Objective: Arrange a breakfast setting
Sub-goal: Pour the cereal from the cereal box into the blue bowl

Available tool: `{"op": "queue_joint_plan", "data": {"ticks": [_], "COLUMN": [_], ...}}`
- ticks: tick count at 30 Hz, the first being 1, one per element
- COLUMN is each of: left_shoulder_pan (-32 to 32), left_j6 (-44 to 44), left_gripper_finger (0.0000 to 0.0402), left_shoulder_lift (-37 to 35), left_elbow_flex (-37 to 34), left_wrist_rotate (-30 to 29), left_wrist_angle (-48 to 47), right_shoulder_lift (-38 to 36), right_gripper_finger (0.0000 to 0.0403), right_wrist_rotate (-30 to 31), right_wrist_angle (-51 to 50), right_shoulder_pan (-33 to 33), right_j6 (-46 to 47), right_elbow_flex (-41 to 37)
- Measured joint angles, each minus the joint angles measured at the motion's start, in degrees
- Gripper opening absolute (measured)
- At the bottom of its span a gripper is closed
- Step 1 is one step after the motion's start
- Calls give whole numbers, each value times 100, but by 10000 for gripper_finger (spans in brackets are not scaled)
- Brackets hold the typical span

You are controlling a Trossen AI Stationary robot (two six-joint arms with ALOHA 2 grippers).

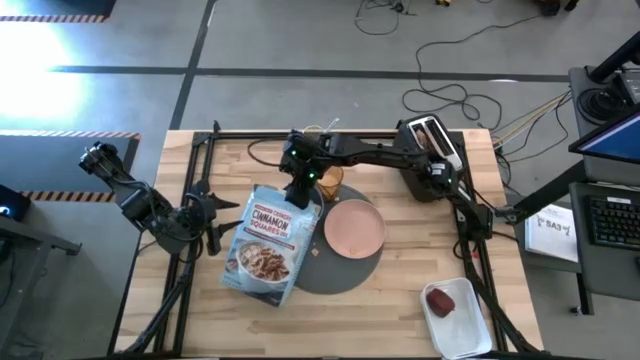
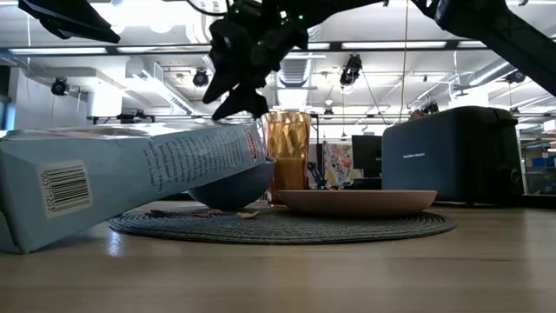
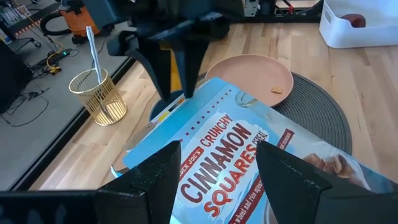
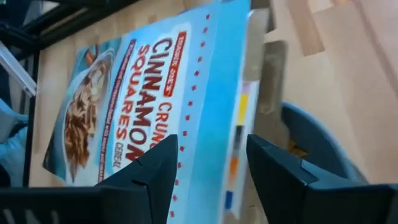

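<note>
A light-blue cereal box lies face up on the table's left half. Its top end leans on the rim of the small blue bowl, which sits on the round dark-grey mat. The pink plate lies on the mat too, and the amber tumbler stands behind the bowl. My right gripper hangs open just above the box's top end, tilted down, and the low view shows it clear of the box. My left gripper waits open at the table's left, facing the box.
A black toaster stands at the far right. A white tray at the near right holds the red apple. A gold wire cup with a metal handle in it stands near the far edge. Cereal crumbs lie on the mat.
</note>
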Motion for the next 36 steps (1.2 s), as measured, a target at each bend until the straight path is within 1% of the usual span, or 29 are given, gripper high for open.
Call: {"op": "queue_joint_plan", "data": {"ticks": [8, 15, 26, 36], "left_shoulder_pan": [2, 1, 1, 2], "left_j6": [-24, -82, -85, -145], "left_gripper_finger": [194, 194, 194, 194], "left_shoulder_lift": [-10, -10, -10, -13], "left_elbow_flex": [0, 0, 0, 0], "left_wrist_rotate": [-3, -4, -5, -5], "left_wrist_angle": [-30, -82, -139, -237], "right_shoulder_lift": [-11, 74, 76, 343], "right_gripper_finger": [182, 182, 182, 182], "right_wrist_rotate": [18, -46, 24, 5], "right_wrist_angle": [99, 56, 76, 107], "right_shoulder_pan": [-147, -110, 73, 92], "right_j6": [6, 106, -344, -471], "right_elbow_flex": [0, 0, 0, 0]}}
